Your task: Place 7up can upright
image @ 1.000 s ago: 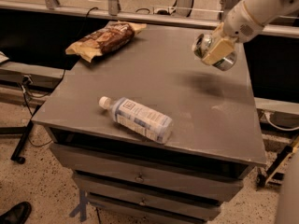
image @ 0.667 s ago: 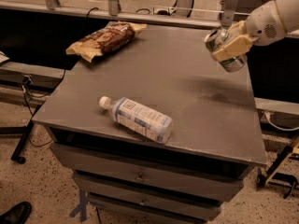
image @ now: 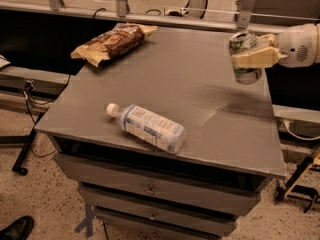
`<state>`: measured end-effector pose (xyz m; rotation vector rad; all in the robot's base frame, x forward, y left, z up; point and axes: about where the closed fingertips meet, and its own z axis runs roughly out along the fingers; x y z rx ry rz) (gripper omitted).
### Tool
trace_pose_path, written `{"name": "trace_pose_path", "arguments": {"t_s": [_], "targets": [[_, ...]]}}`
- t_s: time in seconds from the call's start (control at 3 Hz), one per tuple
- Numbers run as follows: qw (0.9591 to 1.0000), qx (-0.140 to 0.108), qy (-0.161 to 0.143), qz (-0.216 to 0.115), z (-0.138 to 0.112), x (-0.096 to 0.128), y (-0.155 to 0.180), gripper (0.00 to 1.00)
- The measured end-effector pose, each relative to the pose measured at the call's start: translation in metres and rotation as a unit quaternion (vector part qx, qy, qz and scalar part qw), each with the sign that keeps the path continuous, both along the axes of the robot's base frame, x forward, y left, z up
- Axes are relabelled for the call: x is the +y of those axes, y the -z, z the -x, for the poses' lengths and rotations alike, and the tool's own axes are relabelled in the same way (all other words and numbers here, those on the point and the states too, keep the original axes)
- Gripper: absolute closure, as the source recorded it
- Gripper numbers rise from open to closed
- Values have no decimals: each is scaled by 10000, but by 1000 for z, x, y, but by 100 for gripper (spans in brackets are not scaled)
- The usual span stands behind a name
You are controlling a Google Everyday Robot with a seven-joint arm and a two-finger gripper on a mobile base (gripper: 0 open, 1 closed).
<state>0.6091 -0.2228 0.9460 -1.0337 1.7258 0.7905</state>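
Since a second ago the 7up can (image: 242, 44) has swung from tilted to close to upright, silver top now up, and the gripper (image: 248, 50) has carried it out toward the right side of the table (image: 200, 84).

Jaws are clamped on the can: one tan finger runs across the front of its mid-body, the other sits behind it. The can hangs in the air, clear of the tabletop, with its shadow on the surface below the jaws.

Risks as we see them:
- Letting go from this height. The can would likely bounce or tip, then roll.
- Edge margin. The table's right edge is just below and to the right of the jaws, so a tipped can could go off onto the floor.
- Residual tilt. We can't tell if the base is truly level. If it isn't, it lands on its rim and topples when the jaws open.
- Thin aluminium, so pressing down hard could dent it.

Water bottle (image: 150, 128) lies well to the left of the jaws and nearer the camera. Snack bag (image: 112, 41) is far left. Neither is in the way of the drop.
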Motion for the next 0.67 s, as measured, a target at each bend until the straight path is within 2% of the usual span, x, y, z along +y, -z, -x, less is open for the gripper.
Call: {"name": "trace_pose_path", "arguments": {"t_s": [0.33,0.67], "targets": [[9977,-208,74,-638,2,0,11,100],[9936,-572,102,-966,1,2,19,100]]}}
